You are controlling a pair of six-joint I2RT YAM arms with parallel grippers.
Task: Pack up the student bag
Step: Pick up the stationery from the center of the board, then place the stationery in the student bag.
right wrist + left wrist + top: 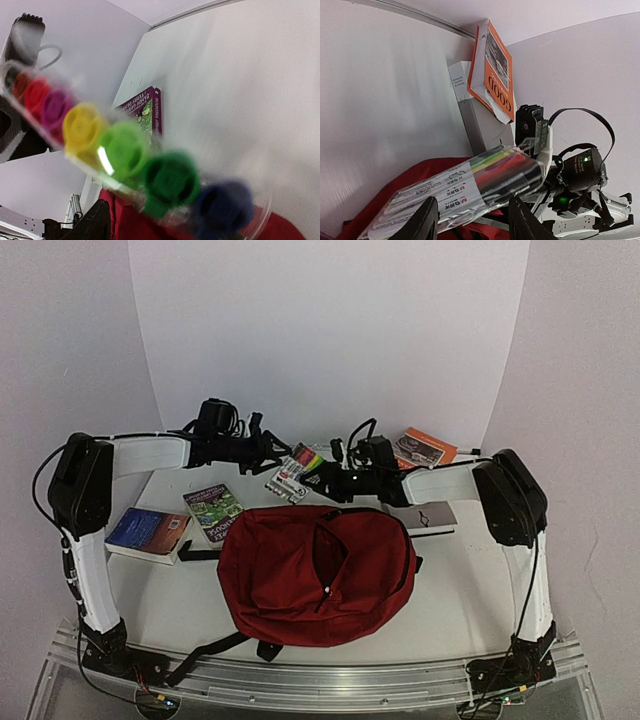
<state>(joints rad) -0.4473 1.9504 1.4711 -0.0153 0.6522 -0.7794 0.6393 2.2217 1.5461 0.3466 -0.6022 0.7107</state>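
dark red student bag (290, 585) flat on table (460, 590), zip gaping, black straps (205, 648) trailing. marker pack (293, 473) btw left tool (272, 454) & right tool (336, 473), maybe lifted; can't tell if either holds it.

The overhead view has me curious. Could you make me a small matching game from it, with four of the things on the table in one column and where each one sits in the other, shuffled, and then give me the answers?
Things:
1. blue book
2. orange book
3. marker pack
4. student bag

Places in the overhead view:
A. back right corner
B. middle, in front of all the others
C. far left
D. centre back, just beyond the red fabric

Pairs: 1-C, 2-A, 3-D, 4-B
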